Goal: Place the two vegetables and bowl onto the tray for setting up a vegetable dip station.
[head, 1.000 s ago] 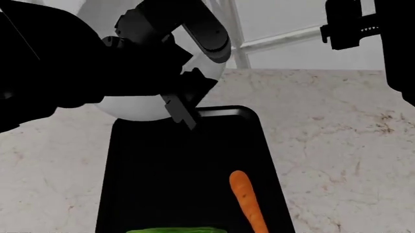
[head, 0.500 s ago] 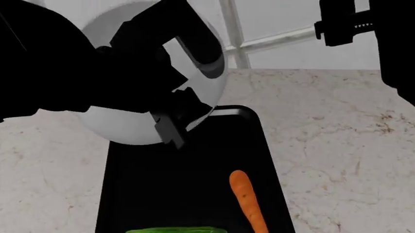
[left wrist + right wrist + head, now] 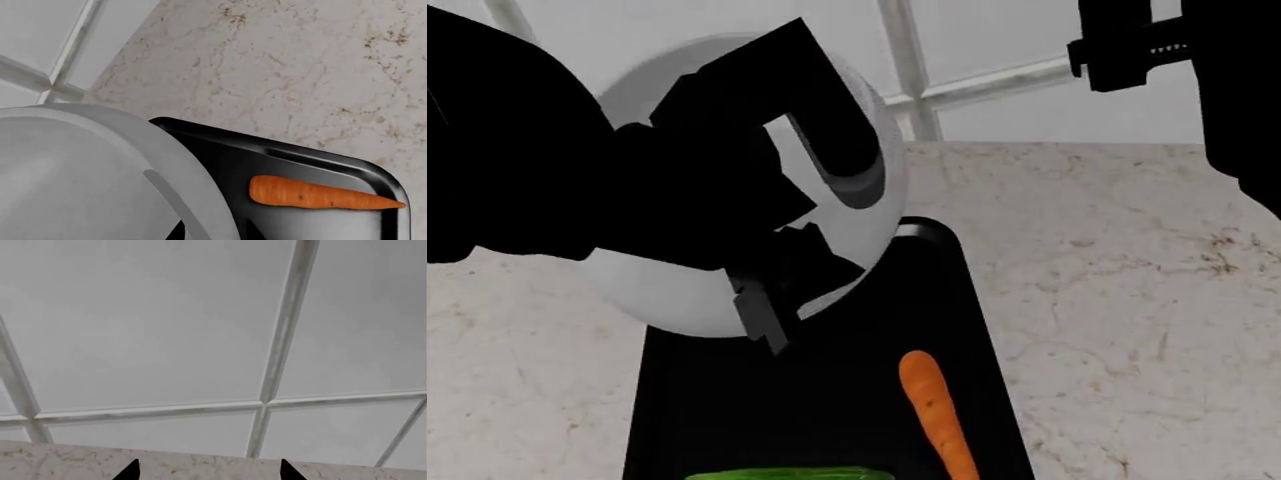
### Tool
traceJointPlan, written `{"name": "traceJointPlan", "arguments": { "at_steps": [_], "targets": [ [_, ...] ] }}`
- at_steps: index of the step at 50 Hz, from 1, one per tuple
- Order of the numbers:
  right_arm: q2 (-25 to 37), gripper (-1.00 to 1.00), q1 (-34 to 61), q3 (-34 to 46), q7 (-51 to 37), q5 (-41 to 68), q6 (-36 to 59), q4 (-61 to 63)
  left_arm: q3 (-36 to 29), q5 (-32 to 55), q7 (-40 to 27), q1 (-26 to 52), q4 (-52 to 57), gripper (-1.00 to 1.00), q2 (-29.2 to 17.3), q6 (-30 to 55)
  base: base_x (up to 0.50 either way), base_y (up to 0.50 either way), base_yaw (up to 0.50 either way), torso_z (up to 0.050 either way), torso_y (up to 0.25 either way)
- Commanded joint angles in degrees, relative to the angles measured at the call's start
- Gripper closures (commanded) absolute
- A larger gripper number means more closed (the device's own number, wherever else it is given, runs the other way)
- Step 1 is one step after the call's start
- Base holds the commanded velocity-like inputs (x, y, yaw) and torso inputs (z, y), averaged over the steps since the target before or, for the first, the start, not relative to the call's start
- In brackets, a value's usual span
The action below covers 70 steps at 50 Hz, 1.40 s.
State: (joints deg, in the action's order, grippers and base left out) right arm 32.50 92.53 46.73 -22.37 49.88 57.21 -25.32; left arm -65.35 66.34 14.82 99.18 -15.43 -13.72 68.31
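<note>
A: How will the bowl [image 3: 681,290] handle?

B: I judge it rigid, smooth and slippery, and bulky for one arm, so the rim is the only sensible hold. The left tool [image 3: 777,300] is clamped on that rim, carrying the bowl tilted above the far end of the tray [image 3: 681,400].

A: Its look?

B: Plain matte white, deep and rounded, about as wide as the glossy black tray. The carrot [image 3: 934,412] and cucumber [image 3: 787,473] already lie on the tray at its near end, apart from each other.

A: The right tool [image 3: 207,471]?

B: Raised well off the marble table [image 3: 1121,300], fingertips spread, empty.
</note>
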Motion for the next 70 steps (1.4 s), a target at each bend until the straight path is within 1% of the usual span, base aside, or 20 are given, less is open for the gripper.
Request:
{"name": "traceJointPlan", "arguments": {
  "at_steps": [1,11,26,70],
  "targets": [
    [-0.05,-1.00,0.02,-0.03,0.08,0.01,-0.05,0.03,0.29,0.75,-0.03,-0.07,1.39,1.00,-0.52,0.21,0.00,0.00,0.00,0.000,0.000],
    [-0.10,-1.00,-0.30,-0.21,-0.26,0.17,0.00,0.15,-0.39,0.20,0.85,-0.58,-0.16,1.00,-0.09,-0.56,0.00,0.00,0.00,0.000,0.000],
    [-0.02,-1.00,-0.25,-0.42,-0.68,0.48,0.47,0.74,-1.00,1.80,0.55,-1.72,3.13,1.00,-0.55,0.53,0.00,0.00,0.00,0.000,0.001],
    [0.08,-1.00,-0.98,-0.90,-1.04,0.96,0.21,1.59,-3.37,1.98,0.19,-3.13,5.05,1.00,-0.53,0.65,0.00,0.00,0.00,0.000,0.000]
  ]
}}
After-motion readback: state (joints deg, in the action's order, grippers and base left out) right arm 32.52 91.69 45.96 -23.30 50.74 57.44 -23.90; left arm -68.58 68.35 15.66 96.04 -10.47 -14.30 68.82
